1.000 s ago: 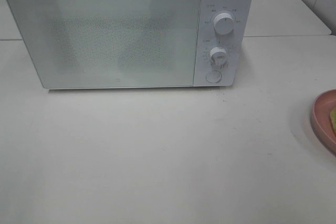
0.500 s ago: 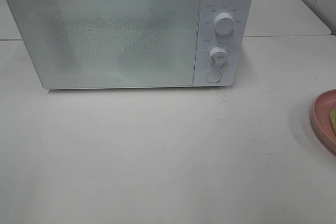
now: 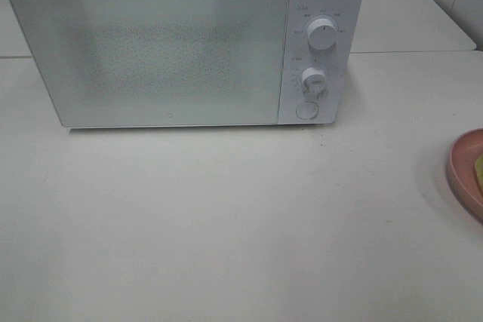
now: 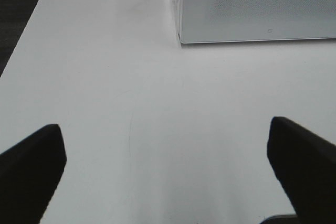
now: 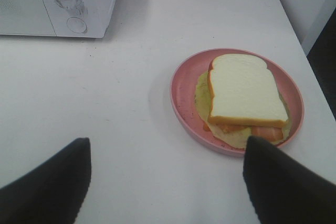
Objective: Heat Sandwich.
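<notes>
White box microwave [image 3: 173, 47] at back of the white worktop [image 3: 226, 224], door shut — white-bread sandwich [image 5: 244, 95] on round pink plate [image 5: 181, 95], front-right of it.

You see the sandwich [image 5: 245, 97] lying flat on a round pink plate [image 5: 181, 94], with a square slice of pale cream bread and tan crust on top. Orange and yellowish-green filling pokes out under its edges. The plate sits on the white table [image 5: 131, 77], well apart from the microwave [image 5: 58, 3].
</notes>
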Action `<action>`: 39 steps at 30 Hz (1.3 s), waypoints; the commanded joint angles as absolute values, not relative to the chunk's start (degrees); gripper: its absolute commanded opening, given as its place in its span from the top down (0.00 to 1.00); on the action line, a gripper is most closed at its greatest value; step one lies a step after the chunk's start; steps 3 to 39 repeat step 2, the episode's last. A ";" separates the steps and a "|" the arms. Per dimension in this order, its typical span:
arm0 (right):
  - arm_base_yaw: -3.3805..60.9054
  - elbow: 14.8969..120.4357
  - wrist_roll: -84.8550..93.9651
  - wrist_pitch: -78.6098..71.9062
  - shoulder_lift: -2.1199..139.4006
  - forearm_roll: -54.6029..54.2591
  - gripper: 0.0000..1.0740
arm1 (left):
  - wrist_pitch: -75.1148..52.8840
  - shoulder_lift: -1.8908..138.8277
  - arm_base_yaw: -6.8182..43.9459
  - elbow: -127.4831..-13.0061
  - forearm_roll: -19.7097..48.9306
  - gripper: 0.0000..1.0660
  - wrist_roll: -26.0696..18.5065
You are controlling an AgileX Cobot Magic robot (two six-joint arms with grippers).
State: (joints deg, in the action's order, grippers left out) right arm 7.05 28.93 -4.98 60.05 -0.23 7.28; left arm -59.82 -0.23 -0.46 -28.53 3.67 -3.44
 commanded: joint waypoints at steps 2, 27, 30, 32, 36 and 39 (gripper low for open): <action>6.65 28.88 -4.64 59.42 -1.72 7.05 0.29 | -58.90 -1.78 -0.52 -28.36 3.90 0.05 -3.50; 6.65 28.88 -4.64 59.42 -1.72 7.05 0.29 | -58.90 -1.78 -0.52 -28.36 3.90 0.05 -3.50; 6.65 28.88 -4.64 59.42 -1.72 7.05 0.29 | -58.90 -1.78 -0.52 -28.36 3.90 0.05 -3.50; 6.65 28.88 -4.64 59.42 -1.72 7.05 0.29 | -58.90 -1.78 -0.52 -28.36 3.90 0.05 -3.50; 6.65 28.88 -4.64 59.42 -1.72 7.05 0.29 | -58.90 -1.78 -0.52 -28.36 3.90 0.05 -3.50; 6.65 28.88 -4.64 59.42 -1.72 7.05 0.29 | -58.90 -1.78 -0.52 -28.36 3.90 0.05 -3.50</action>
